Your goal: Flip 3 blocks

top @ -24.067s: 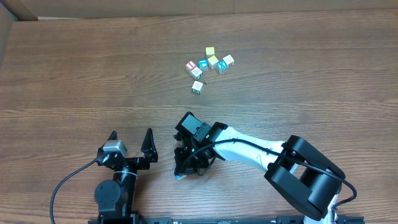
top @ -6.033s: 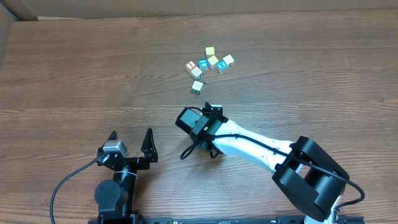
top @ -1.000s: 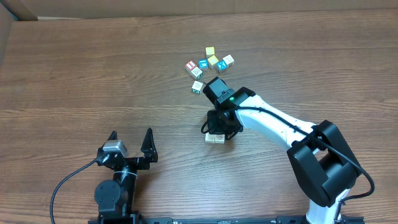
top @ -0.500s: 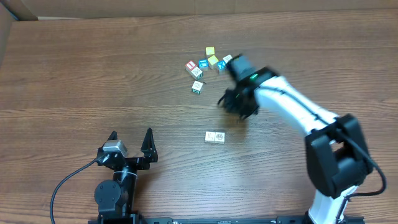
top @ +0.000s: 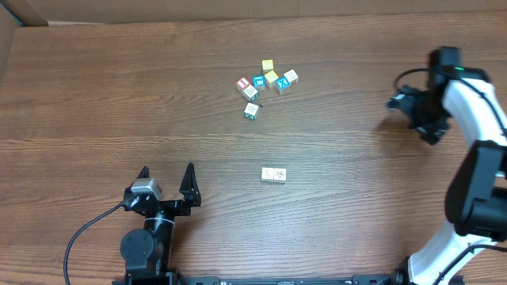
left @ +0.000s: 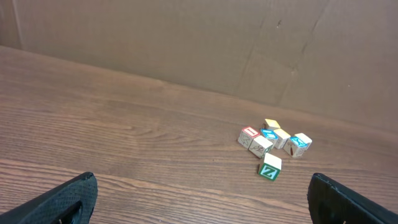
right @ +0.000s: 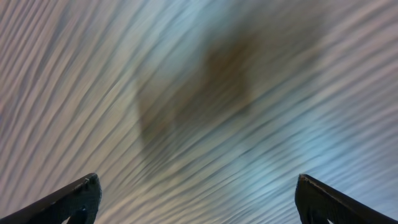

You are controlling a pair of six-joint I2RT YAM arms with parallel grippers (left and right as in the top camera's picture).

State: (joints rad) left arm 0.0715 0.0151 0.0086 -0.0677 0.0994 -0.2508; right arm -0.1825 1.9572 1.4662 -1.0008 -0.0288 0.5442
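Two pale blocks (top: 273,175) sit touching side by side in the middle of the tabletop (top: 119,79), a loose cluster of other blocks (top: 265,83) farther back; they look light, hard, smooth-sided wood, likely to skid or tip, so pinch across two opposite flat faces. Right claw (top: 415,115) hangs near the right edge, jaws wide apart, empty, touching nothing; left claw (top: 166,176) likewise spread wide and empty at the near edge.

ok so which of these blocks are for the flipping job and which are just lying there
For the job:
- two pale cream blocks, side by side mid-table
- probably the pale green-marked block, just below the cluster

Just lying about:
- yellow-topped cubes in the cluster
- blue cube with a white X
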